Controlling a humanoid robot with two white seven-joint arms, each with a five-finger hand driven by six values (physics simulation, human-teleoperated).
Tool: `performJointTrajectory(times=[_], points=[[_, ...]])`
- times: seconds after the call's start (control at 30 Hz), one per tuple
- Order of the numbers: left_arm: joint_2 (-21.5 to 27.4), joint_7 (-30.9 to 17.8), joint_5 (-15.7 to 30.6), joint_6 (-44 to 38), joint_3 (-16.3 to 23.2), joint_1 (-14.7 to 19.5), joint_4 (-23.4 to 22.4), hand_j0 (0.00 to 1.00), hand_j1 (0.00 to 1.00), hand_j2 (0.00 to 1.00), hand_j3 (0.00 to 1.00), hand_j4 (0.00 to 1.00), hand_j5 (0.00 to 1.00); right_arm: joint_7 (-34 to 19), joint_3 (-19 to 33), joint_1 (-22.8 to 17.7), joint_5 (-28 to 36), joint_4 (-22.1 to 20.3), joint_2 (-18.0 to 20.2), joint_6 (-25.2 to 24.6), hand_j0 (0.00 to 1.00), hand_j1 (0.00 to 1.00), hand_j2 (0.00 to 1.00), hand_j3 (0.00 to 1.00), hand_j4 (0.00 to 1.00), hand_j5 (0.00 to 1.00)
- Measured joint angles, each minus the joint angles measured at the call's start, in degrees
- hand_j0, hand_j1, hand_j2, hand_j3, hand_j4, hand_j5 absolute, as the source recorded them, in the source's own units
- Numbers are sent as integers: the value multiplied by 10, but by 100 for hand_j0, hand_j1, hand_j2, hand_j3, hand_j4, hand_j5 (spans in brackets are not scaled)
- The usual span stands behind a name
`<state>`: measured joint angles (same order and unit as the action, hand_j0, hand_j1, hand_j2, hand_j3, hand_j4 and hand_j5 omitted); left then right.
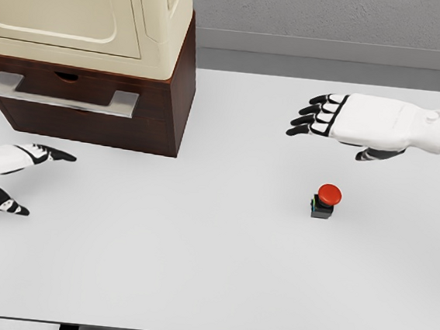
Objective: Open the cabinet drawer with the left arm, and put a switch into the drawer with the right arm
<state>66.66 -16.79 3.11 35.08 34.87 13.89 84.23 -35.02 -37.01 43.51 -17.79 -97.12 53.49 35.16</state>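
Observation:
A cabinet with cream upper doors stands at the back left, and its dark brown drawer (85, 109) is shut, with a silver bar handle (63, 93) across its front. The switch (325, 200), a red push-button on a small black base, stands upright on the white table (196, 248) right of the middle. My left hand (25, 170) lies low at the left edge, below the handle, fingers spread and holding nothing. My right hand (329, 121) hovers flat behind and above the switch, fingers extended leftward, apart from it.
The cabinet's cream top section (86, 12) overhangs the drawer. A grey wall (335, 20) runs behind the table. The table's front edge lies near the bottom of the view.

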Motion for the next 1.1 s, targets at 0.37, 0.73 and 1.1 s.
performJointTrajectory(times=[0.37, 0.73, 1.1], points=[[-8, -26, -3, 0, 10, 41, 121, 100, 100, 100, 100, 100, 100, 0, -7, -6, -1, 21, 25, 0, 100, 100, 100, 100, 100, 100], [-6, -50, 100, 0, 12, 107, 167, 100, 100, 100, 100, 100, 100, 0, -70, -14, -17, 20, 31, 0, 100, 100, 100, 100, 100, 100], [77, -155, 328, 0, 29, 148, 168, 99, 99, 99, 99, 99, 99, 0, -102, -15, -43, 18, 35, 0, 100, 100, 100, 100, 100, 100]])
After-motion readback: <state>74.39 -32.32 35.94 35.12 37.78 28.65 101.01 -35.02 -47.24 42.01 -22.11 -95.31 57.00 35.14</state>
